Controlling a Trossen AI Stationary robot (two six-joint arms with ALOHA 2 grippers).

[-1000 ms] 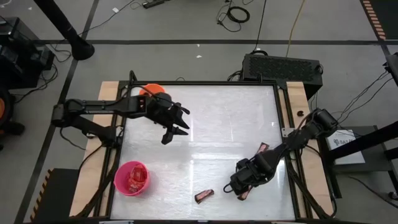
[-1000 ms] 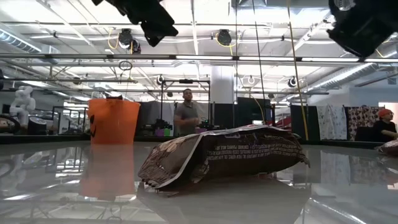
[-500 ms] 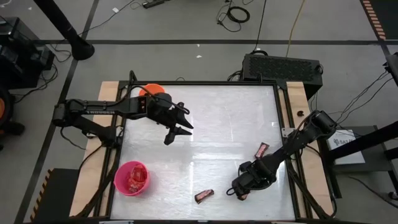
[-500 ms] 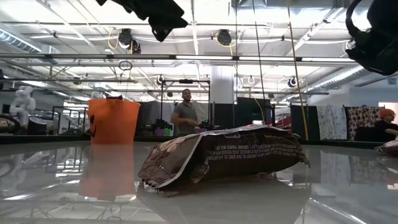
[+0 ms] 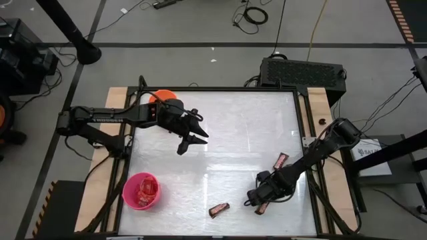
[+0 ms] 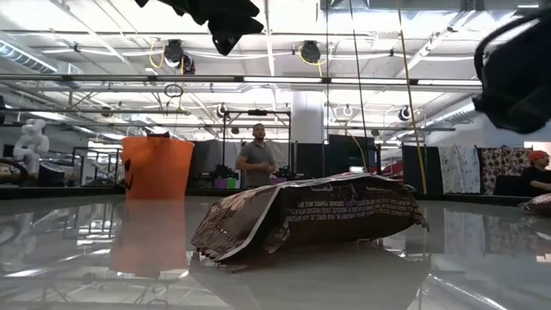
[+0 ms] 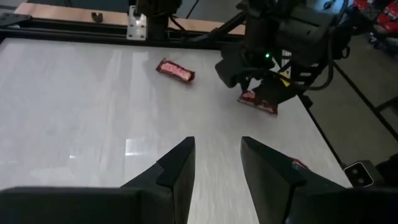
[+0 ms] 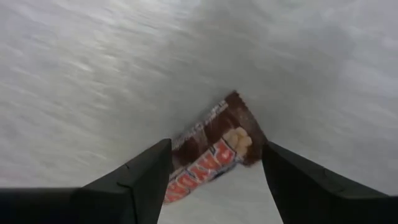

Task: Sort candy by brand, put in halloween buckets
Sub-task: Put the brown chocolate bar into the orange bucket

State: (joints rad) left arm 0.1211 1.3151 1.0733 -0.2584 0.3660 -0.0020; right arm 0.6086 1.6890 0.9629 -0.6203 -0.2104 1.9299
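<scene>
The right pincer [image 5: 260, 200] is positioned low over the tabletop [image 5: 240, 127] at about 5 o'clock, its fingers spread wide and nothing yet held. In the right wrist view a brown candy bar [image 8: 214, 149] lies flat between the two fingers [image 8: 140, 180], angled across the gap rather than square to it. In the high view the same bar [image 5: 262, 209] is seen partly under the pincer.

Two further bars remain loose on the tabletop: one at about 6 o'clock [image 5: 219, 210], one toward 4 o'clock [image 5: 282, 161]. The pink bucket [image 5: 141, 191] stands at 7 o'clock with red wrappers inside; the orange bucket [image 5: 162, 97] stands at 11 o'clock, partly hidden by the left arm.

The left pincer [image 5: 189, 139] is held above the tabletop at about 10 o'clock, fingers apart and empty.

Risks noted:
- The bar is judged to sit skewed to the fingers; a closure here may catch only a corner, and the wrapper may twist or slip out on lifting.
- The wrapper is flat and slick on a glossy surface; the bar may be pushed along instead of gripped if the fingers are not brought fully down.
- Both buckets stand well apart from this bar, on the far side; a long carry is required, and a weak pinch may drop it.
- Brand must be matched to the correct bucket; the orange bucket's contents cannot be told.
</scene>
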